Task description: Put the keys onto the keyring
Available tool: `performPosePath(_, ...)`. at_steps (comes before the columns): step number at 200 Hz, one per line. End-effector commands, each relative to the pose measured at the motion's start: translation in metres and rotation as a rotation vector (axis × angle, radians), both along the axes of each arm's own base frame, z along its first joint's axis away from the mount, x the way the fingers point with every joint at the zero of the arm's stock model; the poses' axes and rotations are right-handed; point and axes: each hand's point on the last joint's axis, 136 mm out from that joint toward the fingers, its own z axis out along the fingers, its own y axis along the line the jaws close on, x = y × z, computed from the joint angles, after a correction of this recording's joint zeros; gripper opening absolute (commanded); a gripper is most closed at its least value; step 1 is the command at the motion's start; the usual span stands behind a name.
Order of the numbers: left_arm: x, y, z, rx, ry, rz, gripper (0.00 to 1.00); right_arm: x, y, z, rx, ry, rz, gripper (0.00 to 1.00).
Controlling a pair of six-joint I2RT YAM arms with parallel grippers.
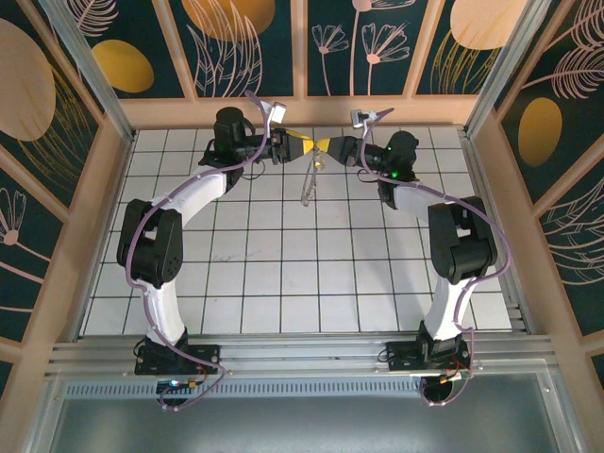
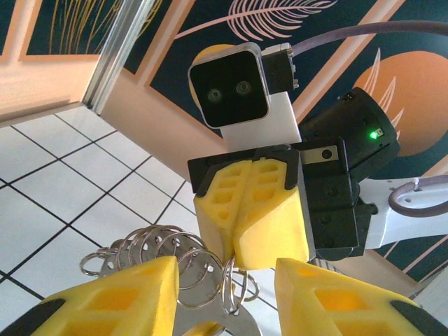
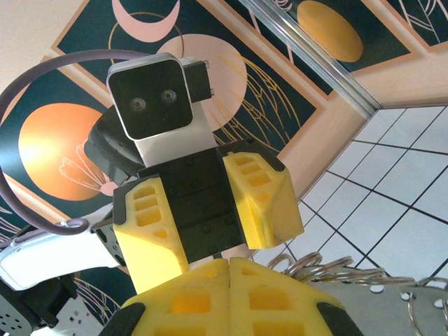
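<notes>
Here, left arm (image 1: 179,212): reaching to the far middle of the table (image 1: 283,274), left fingers (image 1: 301,146) spread apart.
Right arm (image 1: 453,236): mirrored reach, right fingers (image 1: 327,149) pinched shut on the keyring (image 1: 309,184).
Keyring: hanging between both arms, small rings (image 2: 157,255) bunched on it.

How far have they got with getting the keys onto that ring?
Done: the keyring is picked up, pinched in the shut right gripper and hanging from it, with small rings bunched along it. In hand: the left gripper, jaws apart, faces it closely. Left: threading a key. I can't make out any key on the ring.
</notes>
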Motion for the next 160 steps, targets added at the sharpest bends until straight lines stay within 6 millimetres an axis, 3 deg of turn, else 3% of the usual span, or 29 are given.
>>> performPosePath(1, -0.002, -0.003, 0.005, -0.021, -0.025, -0.031, 0.40, -0.003, 0.004, 0.021, 0.029, -0.093, 0.015, 0.00)
performPosePath(160, -0.013, -0.013, -0.005, -0.016, -0.017, -0.089, 0.24, 0.002, 0.007, 0.020, 0.027, -0.084, 0.000, 0.00)
